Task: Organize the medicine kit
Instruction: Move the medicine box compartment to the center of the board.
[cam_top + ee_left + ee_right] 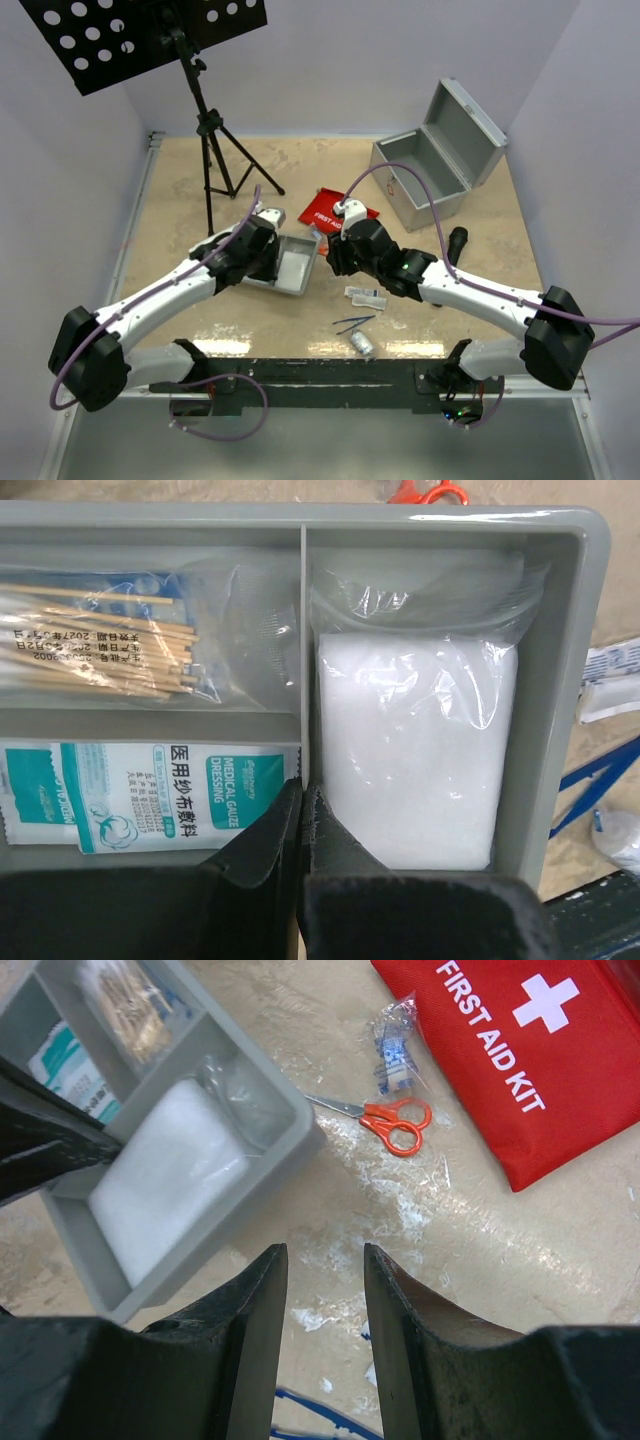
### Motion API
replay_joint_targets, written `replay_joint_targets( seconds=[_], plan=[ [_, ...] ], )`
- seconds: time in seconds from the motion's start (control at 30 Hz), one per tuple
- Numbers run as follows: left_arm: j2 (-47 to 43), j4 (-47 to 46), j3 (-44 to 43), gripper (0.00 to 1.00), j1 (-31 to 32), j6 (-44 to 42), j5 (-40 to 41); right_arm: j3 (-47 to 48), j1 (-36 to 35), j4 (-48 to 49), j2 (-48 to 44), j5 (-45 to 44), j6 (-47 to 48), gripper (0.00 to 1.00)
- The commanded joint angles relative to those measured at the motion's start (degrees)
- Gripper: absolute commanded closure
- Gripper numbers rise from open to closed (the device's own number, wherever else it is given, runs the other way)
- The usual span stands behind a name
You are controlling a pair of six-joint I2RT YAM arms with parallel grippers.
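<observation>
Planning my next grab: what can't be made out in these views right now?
- Pouch: right wrist view, cut off by top and right edges; top view, right gripper covers part.
- Tray near rim: left wrist view, left gripper hides it.
- Small pale item by the front edge: top view, too small to identify.

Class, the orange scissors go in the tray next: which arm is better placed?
Right: the right gripper, open, hovers near the scissors; the left gripper is shut on the tray.

The red pouch [520, 1050] reads "FIRST AID KIT" (white cross); the gauze packet [170, 795], "MEDICAL GAUZE DRESSING".
</observation>
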State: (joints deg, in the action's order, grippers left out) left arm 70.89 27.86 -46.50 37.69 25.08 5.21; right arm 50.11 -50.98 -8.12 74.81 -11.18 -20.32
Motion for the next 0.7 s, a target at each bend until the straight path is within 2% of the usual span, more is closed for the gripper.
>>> replay_joint_targets(
  seconds=[0.0, 0.2, 0.37, 0.47, 0.53, 0.67],
  plan=[
    [-4.88, 6.05, -2.1, 1.0, 0.19, 3.92, 3.74, -0.1, 0.09, 2.76, -1.15, -0.16, 0.19, 0.6],
    [-6.03, 16.16, -3.51, 1.0, 0.1, 12.96, 13.49, -0.45, 0.0, 4.16, -1.07, 1.16, 0.19, 0.6],
    [-7.52, 19.08, -3.07, 1.0, -2.61, 19.21, 18.69, -0.62, 0.01, 5.13, -1.15, 2.21, 0.28, 0.6],
    [-8.93, 18.64, -2.02, 1.0, -7.35, 18.87, 18.7, -0.97, -0.08, 5.48, -1.5, 2.39, 0.54, 0.6],
    [-9.19, 16.8, -1.05, 1.0, -12.62, 16.42, 15.72, -1.41, 0.09, 5.75, -1.94, 2.65, 0.54, 0.6],
    [-4.46, 15.47, -1.31, 1.0, -16.68, 11.76, 14.21, -1.59, 0.09, 5.92, -2.47, 3.36, 0.54, 0.6]
  ],
)
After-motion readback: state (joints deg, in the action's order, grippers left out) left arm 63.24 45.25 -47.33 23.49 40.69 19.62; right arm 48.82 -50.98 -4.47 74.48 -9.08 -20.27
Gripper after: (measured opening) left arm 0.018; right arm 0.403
